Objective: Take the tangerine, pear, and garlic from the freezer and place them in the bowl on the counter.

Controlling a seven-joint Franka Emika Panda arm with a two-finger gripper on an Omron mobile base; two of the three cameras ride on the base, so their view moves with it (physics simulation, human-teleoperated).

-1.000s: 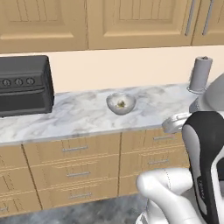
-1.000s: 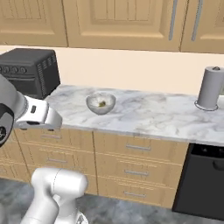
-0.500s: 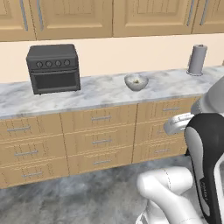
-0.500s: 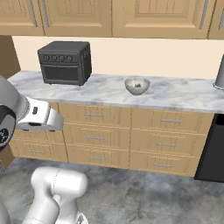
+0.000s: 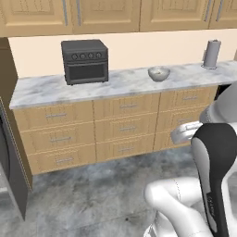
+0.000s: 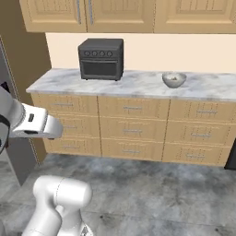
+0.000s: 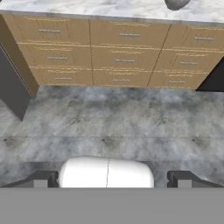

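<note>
End effector (image 7: 109, 179): jaws spread wide, empty, aimed at floor (image 7: 113, 122) well short of counter (image 5: 125, 83). Bowl (image 5: 159, 73): shallow, off-white, greyish rim, on counter between black oven (image 5: 85, 60) and paper roll (image 5: 211, 53). Contents too small to identify. Freezer (image 6: 11, 115): grey edge at left. Fruit and garlic judged light, round, liable to roll; grip across widest part, gently.

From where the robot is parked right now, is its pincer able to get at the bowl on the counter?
Probably not yet. The bowl sits about midway back on the counter, with a wide stretch of floor between the base and the cabinets. The open pincer is empty and pointed down at the floor; the base likely has to drive closer.
</note>
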